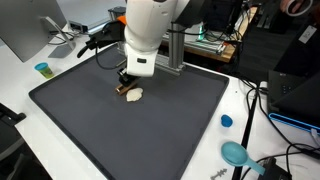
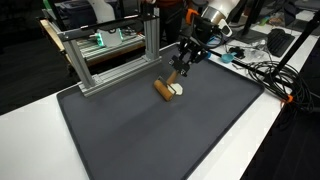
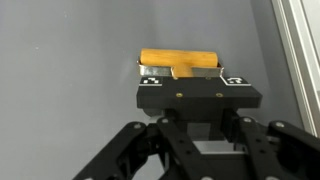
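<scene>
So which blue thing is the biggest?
The round teal-blue thing just off the mat's corner. The blue cap next to it and the little blue cup across the mat are both much smaller.

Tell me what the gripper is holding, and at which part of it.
The gripper holds a small wooden-handled tool by its handle; the orange head sticks out free.

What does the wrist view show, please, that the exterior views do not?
Only the wrist view shows up close the end effector shut on the stub of the orange piece, and two small markers on it. Only the exterior views show the small blue disc, the cables and the white arm. Both show the orange piece down on the dark grey mat.
</scene>
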Controlling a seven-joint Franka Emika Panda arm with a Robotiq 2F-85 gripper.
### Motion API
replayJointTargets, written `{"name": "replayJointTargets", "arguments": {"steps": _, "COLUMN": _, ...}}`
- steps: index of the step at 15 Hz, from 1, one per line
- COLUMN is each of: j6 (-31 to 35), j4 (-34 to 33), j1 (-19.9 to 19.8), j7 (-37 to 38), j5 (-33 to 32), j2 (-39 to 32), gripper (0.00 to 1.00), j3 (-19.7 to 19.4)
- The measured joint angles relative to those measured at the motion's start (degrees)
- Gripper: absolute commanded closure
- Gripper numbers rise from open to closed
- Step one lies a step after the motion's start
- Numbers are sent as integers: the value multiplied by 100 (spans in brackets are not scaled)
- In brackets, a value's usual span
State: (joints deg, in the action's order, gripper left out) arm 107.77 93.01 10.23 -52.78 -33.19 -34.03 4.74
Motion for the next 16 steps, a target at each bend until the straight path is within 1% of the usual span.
{"name": "replayJointTargets", "arguments": {"steps": 3, "j6": -22, "j4": -33, "j1": -67, "j7": 109, "j5": 36, "j2": 9, "gripper": 78, "j3": -7}}
{"name": "replayJointTargets", "arguments": {"steps": 6, "j6": -7, "j4": -3, "j1": -139, "j7": 145, "j5": 180, "j2": 161, "gripper": 78, "j3": 35}}
{"name": "replayJointTargets", "arguments": {"steps": 11, "j6": 27, "j4": 123, "j1": -99, "j7": 176, "j5": 271, "j2": 521, "gripper": 78, "j3": 165}}
{"name": "replayJointTargets", "arguments": {"steps": 16, "j6": 297, "j4": 155, "j1": -17, "j7": 346, "j5": 203, "j2": 271, "gripper": 78, "j3": 198}}
